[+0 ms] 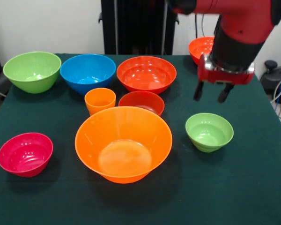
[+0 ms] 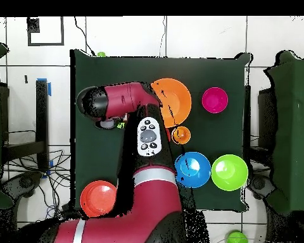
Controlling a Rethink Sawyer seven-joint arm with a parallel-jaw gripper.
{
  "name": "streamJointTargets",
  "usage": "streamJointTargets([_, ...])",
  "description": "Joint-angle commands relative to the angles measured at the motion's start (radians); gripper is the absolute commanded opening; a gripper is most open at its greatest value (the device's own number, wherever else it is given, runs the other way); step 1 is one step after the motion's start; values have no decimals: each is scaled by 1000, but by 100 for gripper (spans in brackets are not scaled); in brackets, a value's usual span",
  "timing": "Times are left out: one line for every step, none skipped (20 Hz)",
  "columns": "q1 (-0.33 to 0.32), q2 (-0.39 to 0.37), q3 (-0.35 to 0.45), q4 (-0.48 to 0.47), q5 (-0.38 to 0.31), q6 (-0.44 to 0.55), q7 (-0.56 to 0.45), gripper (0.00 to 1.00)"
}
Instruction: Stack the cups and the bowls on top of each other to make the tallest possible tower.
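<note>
A: Where does the gripper [image 1: 210,92] stand?

B: In the front view it hangs above the bench [image 1: 253,187] at the right, its jaws spread apart with nothing between them. It hovers just behind the small green bowl [image 1: 209,131], clear of the rim.

A: So that bowl is the target?

B: My judgement, yes. The largest orange bowl [image 1: 123,143] sits near the middle front, mouth up and bare inside, a sensible base for a tower. No tower exists yet; every piece rests singly on the cloth.

A: And the others?

B: The orange cup [image 1: 100,100] stands just behind the big bowl, beside the small red-orange bowl [image 1: 141,102]. Farther back runs a row: large green bowl [image 1: 32,71] at left, blue bowl [image 1: 88,73], then a wide red-orange bowl [image 1: 146,74]. The pink bowl [image 1: 25,153] lies near left. Another orange bowl [image 1: 200,48] sits at the far right, partly behind the arm.

A: Does the overhead view help?

B: Little; the arm [image 2: 126,101] hides the small green bowl there.

A: Any risk?

B: Glossy, sloping walls could slip from a rim pinch, I'd guess.
</note>
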Motion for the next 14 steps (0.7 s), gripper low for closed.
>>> streamJointTargets([4, -60, 101, 24, 52, 104, -17, 100])
streamJointTargets([10, -55, 107, 28, 63, 89, -1, 100])
streamJointTargets([17, -49, 111, 31, 72, 69, 18, 100])
streamJointTargets([26, -42, 112, 31, 80, 46, 35, 100])
streamJointTargets([34, -35, 113, 31, 87, 24, 52, 100])
streamJointTargets([42, -26, 115, 28, 95, -4, 67, 100])
streamJointTargets([46, -14, 119, 23, 100, -37, 73, 100])
streamJointTargets([49, -1, 122, 18, 105, -69, 78, 100])
streamJointTargets([52, 13, 123, 11, 107, -96, 79, 100])
streamJointTargets([57, 24, 120, 8, 107, -120, 85, 100])
streamJointTargets([62, 35, 116, 4, 106, -143, 91, 100])
streamJointTargets([66, 40, 112, 4, 108, -158, 92, 100])
streamJointTargets([75, 44, 104, -3, 110, -156, 98, 100])
streamJointTargets([83, 45, 97, -6, 112, -154, 105, 100])
